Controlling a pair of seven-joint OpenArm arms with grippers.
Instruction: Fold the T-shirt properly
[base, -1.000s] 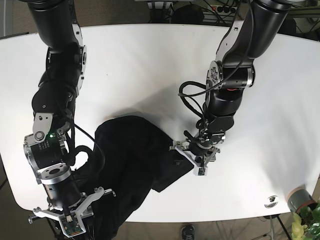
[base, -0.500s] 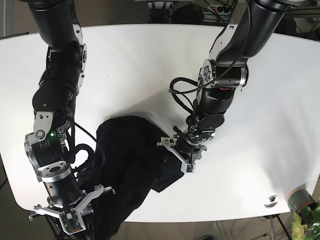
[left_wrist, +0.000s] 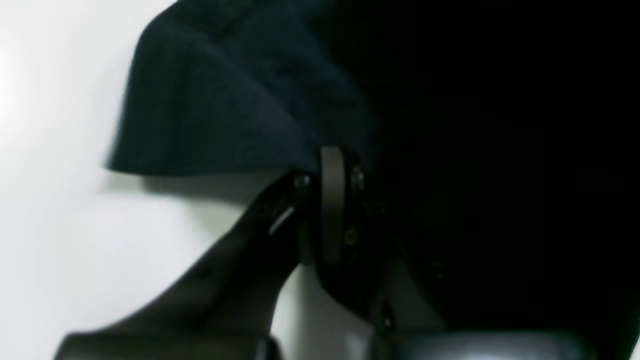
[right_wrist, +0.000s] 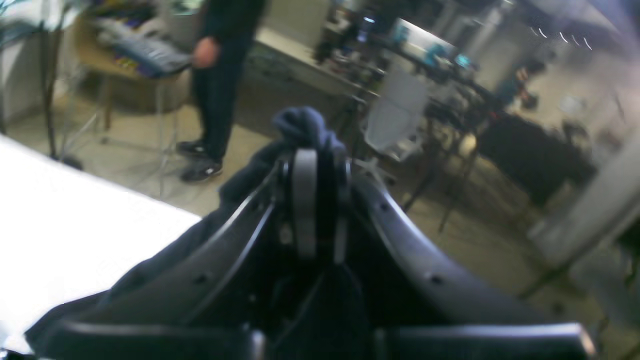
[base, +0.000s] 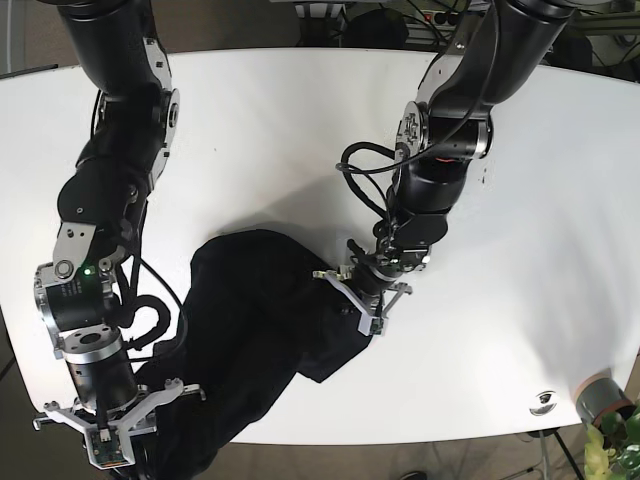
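The black T-shirt (base: 255, 320) lies crumpled near the white table's (base: 280, 130) front edge, and part of it trails off that edge at the lower left. My left gripper (base: 352, 298) sits at the shirt's right edge. In the left wrist view the left gripper (left_wrist: 332, 200) is shut on a fold of the dark cloth (left_wrist: 225, 100) just above the tabletop. My right gripper (base: 108, 440) hangs past the front edge at the bottom left. In the right wrist view the right gripper (right_wrist: 317, 200) is shut on the shirt, with a bunch of cloth (right_wrist: 305, 125) poking out past its tips.
A grey pot with a plant (base: 600, 400) and a small round white object (base: 543, 402) sit at the front right corner. Beyond the table edge the right wrist view shows a standing person (right_wrist: 220, 75), chairs and desks.
My left gripper has moved left and slightly up, onto the shirt's right edge. The right arm has shifted slightly left with the cloth still in it.
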